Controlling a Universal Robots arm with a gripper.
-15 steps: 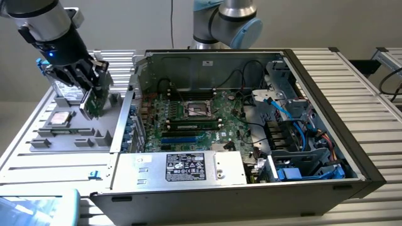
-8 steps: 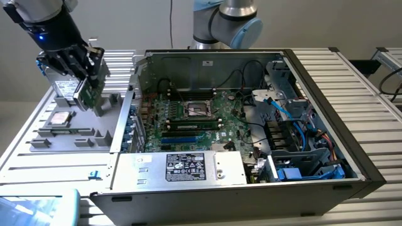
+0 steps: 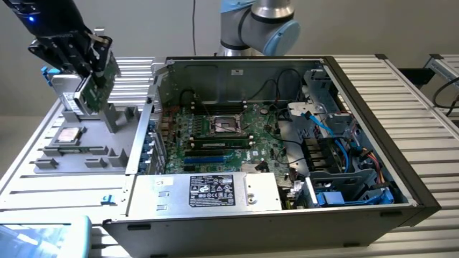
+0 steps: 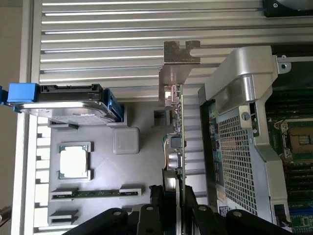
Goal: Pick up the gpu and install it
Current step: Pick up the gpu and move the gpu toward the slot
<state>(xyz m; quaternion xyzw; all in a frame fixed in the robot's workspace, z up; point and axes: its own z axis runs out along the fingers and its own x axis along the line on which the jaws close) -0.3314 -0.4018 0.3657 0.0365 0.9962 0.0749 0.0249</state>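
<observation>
wrist view: gpu (image 4: 174, 117) beside case (image 4: 234, 147) (tray (image 4: 142, 171) below)

Plain beige wall (image 3: 373, 27) runs across the top of the exterior frame; one thin cable (image 3: 194, 21) hangs down it near upper centre; the work surface is a ribbed aluminium-slat table (image 3: 401, 91), pale grey; another slatted bench (image 3: 446, 62) pokes in at the right edge; lighting's soft and pretty even.
</observation>
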